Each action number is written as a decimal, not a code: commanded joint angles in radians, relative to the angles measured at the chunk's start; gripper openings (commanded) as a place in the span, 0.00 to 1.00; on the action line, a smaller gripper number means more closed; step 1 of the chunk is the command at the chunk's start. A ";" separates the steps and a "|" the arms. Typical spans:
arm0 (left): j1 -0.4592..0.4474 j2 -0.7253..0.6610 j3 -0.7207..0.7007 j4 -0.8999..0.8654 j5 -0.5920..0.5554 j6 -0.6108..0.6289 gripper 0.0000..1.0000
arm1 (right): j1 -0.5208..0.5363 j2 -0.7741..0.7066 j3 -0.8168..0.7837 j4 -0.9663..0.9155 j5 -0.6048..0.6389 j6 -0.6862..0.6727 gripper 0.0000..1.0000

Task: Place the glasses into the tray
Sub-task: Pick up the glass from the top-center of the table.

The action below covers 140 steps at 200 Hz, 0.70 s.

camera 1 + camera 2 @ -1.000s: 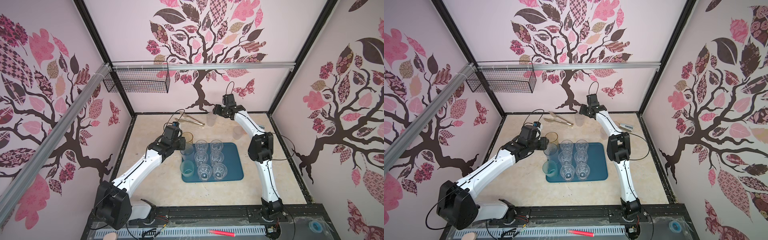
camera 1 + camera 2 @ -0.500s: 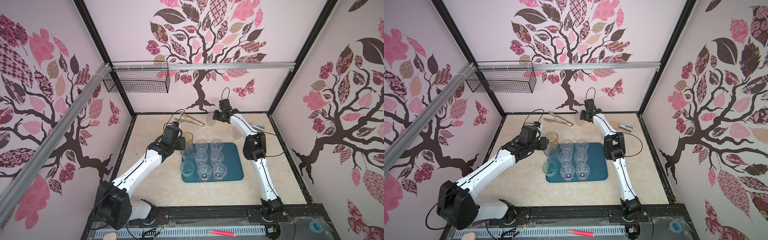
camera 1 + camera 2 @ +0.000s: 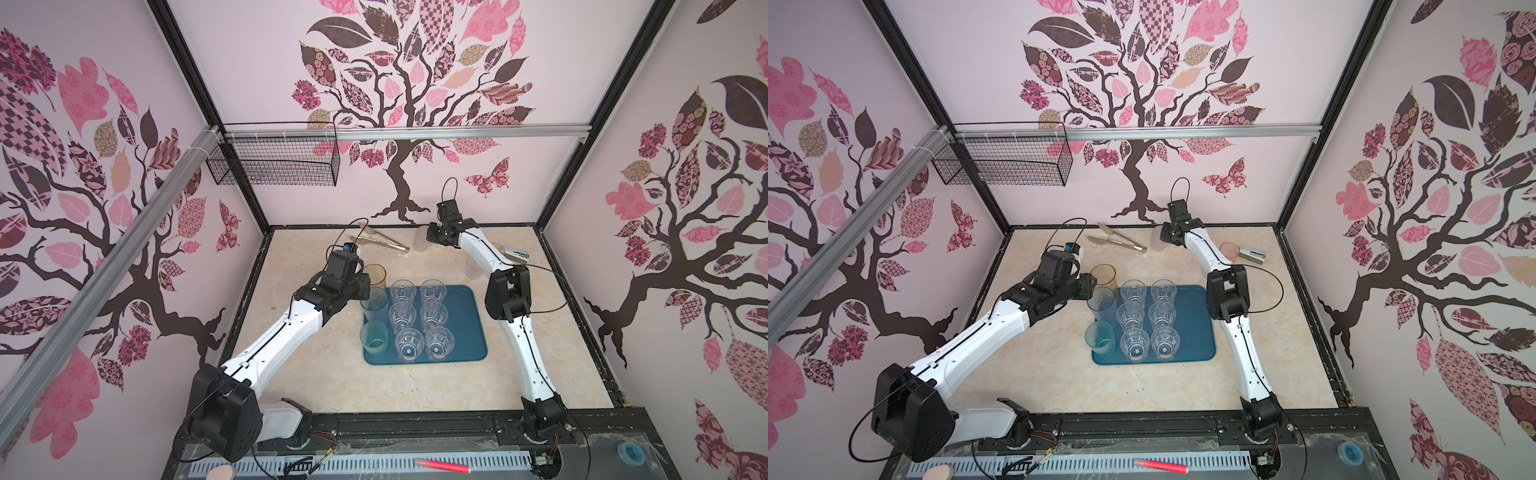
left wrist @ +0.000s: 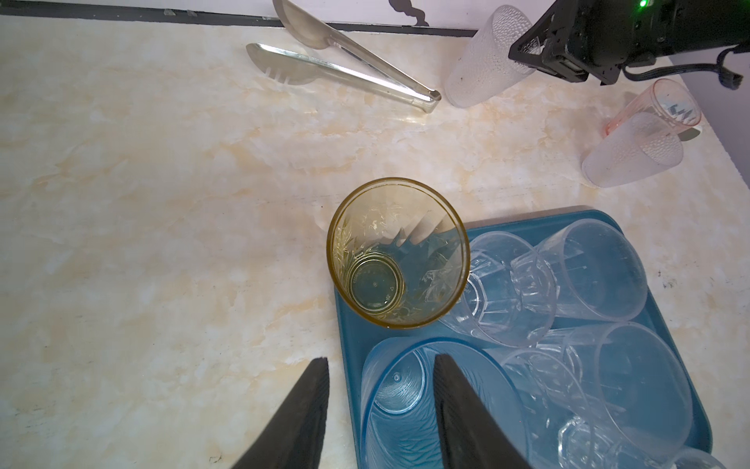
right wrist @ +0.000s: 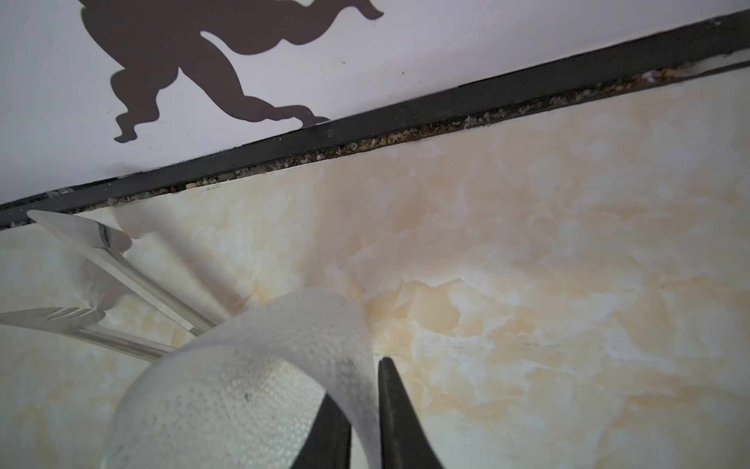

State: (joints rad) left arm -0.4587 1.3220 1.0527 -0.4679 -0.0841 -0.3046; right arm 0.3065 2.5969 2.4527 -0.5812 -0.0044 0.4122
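Right wrist view: the right gripper (image 5: 357, 381) is clamped on the wall of a frosted glass (image 5: 243, 398), one finger inside it and one outside, beside the tongs (image 5: 134, 278).
The left gripper (image 4: 380, 357) is parted, its fingers on either side of the wall of a blue glass (image 4: 397, 394) standing in the tray (image 3: 461, 332). Both top views show eight glasses in the tray. An amber glass (image 3: 374, 274) stands at the tray's far corner, and a pink glass (image 3: 1229, 249) stands on the table (image 3: 332, 386), well apart.

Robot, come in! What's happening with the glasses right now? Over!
Right gripper shut on frosted glass, outside tray. Left gripper open, straddling blue glass rim in tray. Tongs lie right beside frosted glass.
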 commanded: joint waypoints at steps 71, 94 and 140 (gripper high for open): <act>-0.001 -0.075 0.009 -0.013 -0.037 0.012 0.45 | 0.003 -0.261 -0.005 -0.080 0.005 0.006 0.02; 0.011 -0.098 0.013 -0.023 -0.055 0.015 0.45 | 0.003 -0.386 -0.098 -0.147 0.048 -0.019 0.02; 0.045 -0.098 0.033 -0.051 -0.053 0.005 0.46 | -0.003 -0.754 -0.511 -0.204 0.177 -0.033 0.02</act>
State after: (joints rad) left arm -0.4232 1.2274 1.0527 -0.4999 -0.1287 -0.3050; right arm 0.3065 2.0388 2.0911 -0.7017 0.0803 0.3931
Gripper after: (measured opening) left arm 0.455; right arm 0.086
